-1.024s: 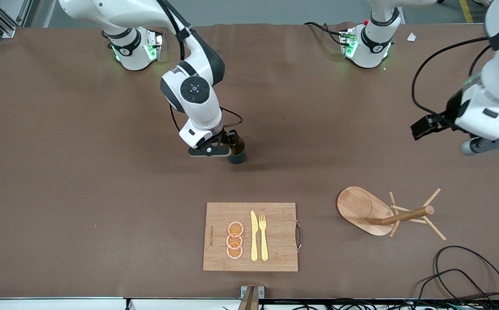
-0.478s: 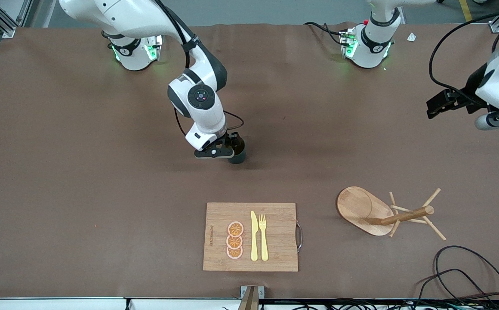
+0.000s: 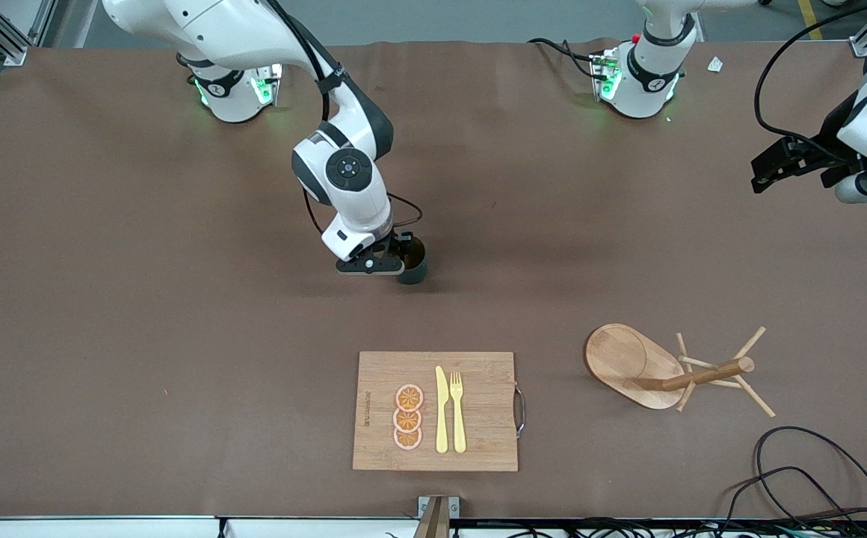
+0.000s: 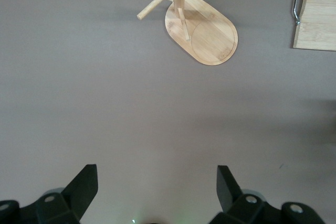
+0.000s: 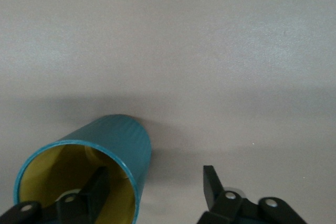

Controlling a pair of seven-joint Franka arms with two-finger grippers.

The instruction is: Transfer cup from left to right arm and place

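While the right gripper [image 3: 396, 261] sits low at the cup [image 3: 412, 267] near the middle of the table [image 3: 105, 299], its fingers are spread apart rather than clamped: in the right wrist view one finger [image 5: 97, 187] reaches down inside the cup's [image 5: 89, 174] yellowish mouth, just within the rim, and the other stands clear outside the teal ribbed wall, with bare table between it and the cup. Whether the inner finger touches the wall cannot be told. The cup stands upright on the table, farther from the front camera than the board [image 3: 435, 411] and toward the right arm's end from the rack [image 3: 673, 370]; its handle is not visible. The left gripper [image 3: 773, 164] is up in the air over the left arm's end of the table, where that arm waits; its jaws stand wide open with nothing between them, and the left wrist view shows only bare table between the fingers [image 4: 84, 184], with the rack [image 4: 197, 24] and a corner of the board [image 4: 317, 11] farther off. On the board lie three orange slices [image 3: 408, 417], a yellow knife [image 3: 442, 409] and a yellow fork [image 3: 457, 411]. A line of dark lettering runs along the board's edge by the slices, too small to read. A black cable [image 3: 815, 471] coils near the rack.
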